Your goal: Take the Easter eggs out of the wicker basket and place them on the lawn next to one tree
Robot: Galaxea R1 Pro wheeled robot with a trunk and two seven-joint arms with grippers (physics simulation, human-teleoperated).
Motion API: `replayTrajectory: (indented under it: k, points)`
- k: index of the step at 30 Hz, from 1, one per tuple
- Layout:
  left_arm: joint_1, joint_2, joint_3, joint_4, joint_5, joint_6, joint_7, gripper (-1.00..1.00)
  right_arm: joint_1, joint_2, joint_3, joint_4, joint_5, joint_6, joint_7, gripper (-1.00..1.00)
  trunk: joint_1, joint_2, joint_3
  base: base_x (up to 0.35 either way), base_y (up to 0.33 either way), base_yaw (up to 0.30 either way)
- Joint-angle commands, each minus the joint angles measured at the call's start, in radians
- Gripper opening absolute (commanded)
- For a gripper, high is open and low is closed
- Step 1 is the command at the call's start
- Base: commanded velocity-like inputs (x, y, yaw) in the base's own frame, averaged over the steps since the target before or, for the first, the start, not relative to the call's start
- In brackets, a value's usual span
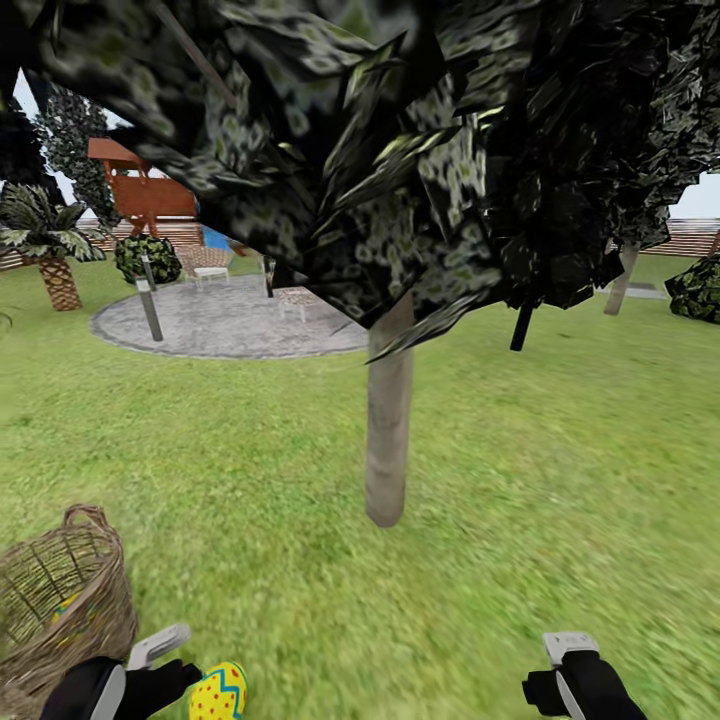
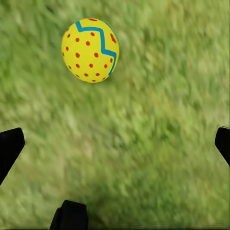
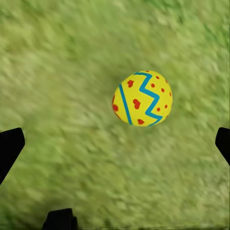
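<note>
I'm looking across the lawn (image 1: 560, 450), which runs green and mottled out to a round paved patio (image 1: 230, 320) far back, and the tree (image 1: 388, 440) stands straight ahead of me, its pale trunk planted in the grass under a dark crown. At my near left sits the wicker basket (image 1: 60, 610), and I catch a hint of yellow down inside it, which I take to be the third egg, though I can't be sure. Just beside the basket, at the tip of my left claw (image 1: 165, 665), one Easter egg (image 1: 218, 692) lies on the grass; the left wrist view shows that egg (image 2: 90, 50) free on the turf, both fingers spread wide with nothing between them. The right wrist view shows a second egg (image 3: 143, 98) likewise loose on the grass, the right claw (image 1: 570, 670) wide and empty above it. So I judge two eggs are out but parked short of the trunk. Next I'd lower a claw over an egg, pinch it gently so it doesn't roll, and carry it to the tree's foot.
</note>
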Motion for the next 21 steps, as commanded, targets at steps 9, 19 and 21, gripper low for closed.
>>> replayTrajectory:
  k: [9,19,21]
  points:
    - [-0.001,-0.003,0.002,0.0,-0.003,0.004,-0.004,1.0,0.0,0.0,0.0,-0.002,0.002,0.005,-0.001,1.0,-0.001,-0.001,-0.001,-0.21,0.295,0.0]
    - [-0.001,-0.003,0.002,0.0,-0.003,0.005,-0.003,1.0,0.0,0.001,0.0,-0.002,0.002,0.006,0.001,1.0,-0.001,-0.001,-0.001,-0.195,0.295,-0.003]
    - [-0.001,-0.003,0.002,0.0,-0.003,0.005,-0.003,1.0,0.0,0.001,0.0,-0.002,0.002,0.006,0.002,1.0,-0.001,-0.001,-0.001,-0.182,0.295,-0.171]
